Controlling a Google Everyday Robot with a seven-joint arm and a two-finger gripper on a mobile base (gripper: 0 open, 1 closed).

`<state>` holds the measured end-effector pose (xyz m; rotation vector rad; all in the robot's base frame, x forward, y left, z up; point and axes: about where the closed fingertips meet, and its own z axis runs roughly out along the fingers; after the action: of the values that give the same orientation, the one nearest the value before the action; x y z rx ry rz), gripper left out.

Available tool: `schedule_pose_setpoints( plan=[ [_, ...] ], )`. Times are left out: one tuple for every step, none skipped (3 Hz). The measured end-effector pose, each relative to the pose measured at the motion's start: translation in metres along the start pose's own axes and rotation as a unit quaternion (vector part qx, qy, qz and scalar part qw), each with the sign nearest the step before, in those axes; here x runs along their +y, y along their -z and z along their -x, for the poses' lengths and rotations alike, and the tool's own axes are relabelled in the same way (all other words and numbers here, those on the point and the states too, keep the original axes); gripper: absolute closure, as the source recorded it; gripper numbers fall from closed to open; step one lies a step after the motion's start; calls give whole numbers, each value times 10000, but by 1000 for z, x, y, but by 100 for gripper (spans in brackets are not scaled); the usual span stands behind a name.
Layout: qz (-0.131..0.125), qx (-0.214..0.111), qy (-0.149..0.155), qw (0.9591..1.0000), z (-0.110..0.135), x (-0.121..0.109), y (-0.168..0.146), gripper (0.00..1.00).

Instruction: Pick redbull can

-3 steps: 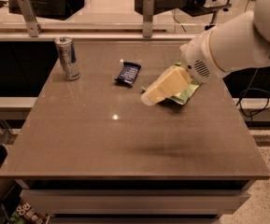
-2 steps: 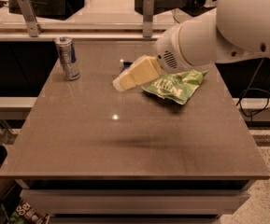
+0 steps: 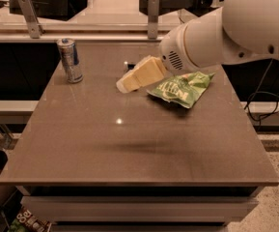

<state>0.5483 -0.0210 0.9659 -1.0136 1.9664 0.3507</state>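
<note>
While the redbull can point(image 3: 70, 60) stood upright near the far left corner of the table point(image 3: 129, 149), the gripper point(image 3: 125, 84) was held over the far middle of the tabletop, well apart from the can and to its right. The gripper was seen as a pale cream wedge, tilted downward with its tip aimed toward the left. How far it was open could not be told from this view, and nothing was seen to be held in it. It was carried by a bulky white arm point(image 3: 235, 28) that reached in from the upper right.

A crinkled green chip bag point(image 3: 180, 88) was laid flat on the table just to the right of the gripper and partly under the arm. A small dark object point(image 3: 126, 65) was glimpsed just behind the gripper, but it was mostly hidden and could not be identified. A soft shadow point(image 3: 144, 146) was cast on the bare brown surface nearer the front edge. Two upright metal posts point(image 3: 152, 16) were fixed along a rail behind the table.
</note>
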Motion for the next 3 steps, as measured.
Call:
schedule_pose_setpoints(
  plan=[
    [-249, -50, -66, 9997, -3, -13, -20, 0],
    [-610, -354, -81, 9975, 3, -35, -45, 0],
    [-815, -691, -48, 9943, 16, -51, -64, 0]
  ],
)
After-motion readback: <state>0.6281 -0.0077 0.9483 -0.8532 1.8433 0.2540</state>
